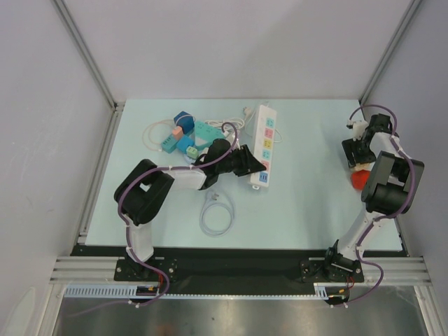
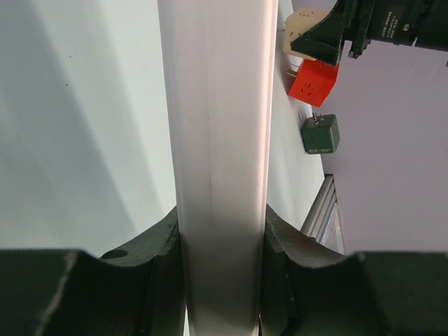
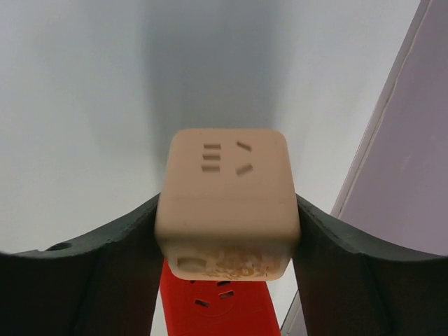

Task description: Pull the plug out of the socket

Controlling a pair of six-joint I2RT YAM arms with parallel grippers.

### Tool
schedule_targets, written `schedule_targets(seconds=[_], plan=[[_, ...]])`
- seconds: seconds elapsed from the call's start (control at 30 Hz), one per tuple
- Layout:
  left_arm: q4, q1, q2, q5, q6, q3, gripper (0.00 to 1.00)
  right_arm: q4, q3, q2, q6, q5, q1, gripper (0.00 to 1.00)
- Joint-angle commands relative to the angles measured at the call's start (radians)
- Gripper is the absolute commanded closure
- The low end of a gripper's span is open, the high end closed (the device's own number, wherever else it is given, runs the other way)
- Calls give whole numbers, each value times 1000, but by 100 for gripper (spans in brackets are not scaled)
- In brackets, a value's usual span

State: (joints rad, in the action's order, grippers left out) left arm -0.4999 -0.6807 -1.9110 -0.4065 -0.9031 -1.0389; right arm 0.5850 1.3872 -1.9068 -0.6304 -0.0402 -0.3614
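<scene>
Strip [image 2: 217, 105] pinched by left tool [image 2: 220, 224], to be held flat; beige plug [image 3: 227, 182] pinched in right tool [image 3: 229, 210], best lowered clear of red cube [image 3: 213, 304].

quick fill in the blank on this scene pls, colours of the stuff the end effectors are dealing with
The left end effector grips a power strip coloured ____.
The right end effector holds a cube plug coloured ____.
The cube socket just beneath that plug is ____.
The small adapter near them is ____.
Missing words: white, beige, red, green.
</scene>
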Motion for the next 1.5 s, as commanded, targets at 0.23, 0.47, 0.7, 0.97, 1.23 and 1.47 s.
schedule_targets(seconds=[0.23,0.47,0.7,0.97,1.23,1.47], plan=[[-135,-3,-8,-37,-31,-85,100,-5,12,110,9,-90,-4,16],[-121,-19,-80,-49,-59,-174,100,22,4,271,90,-225,2,8],[-57,-37,-229,-54,-131,-360,100,45,-105,486,238,-589,2,7],[-2,-65,-394,-22,-246,-591,99,-4,-240,644,360,-814,-8,5],[132,-115,-600,0,-335,-900,98,-10,-272,649,399,-899,-56,5],[192,-126,-712,38,-431,-1015,91,-13,-286,664,400,-917,-90,5]])
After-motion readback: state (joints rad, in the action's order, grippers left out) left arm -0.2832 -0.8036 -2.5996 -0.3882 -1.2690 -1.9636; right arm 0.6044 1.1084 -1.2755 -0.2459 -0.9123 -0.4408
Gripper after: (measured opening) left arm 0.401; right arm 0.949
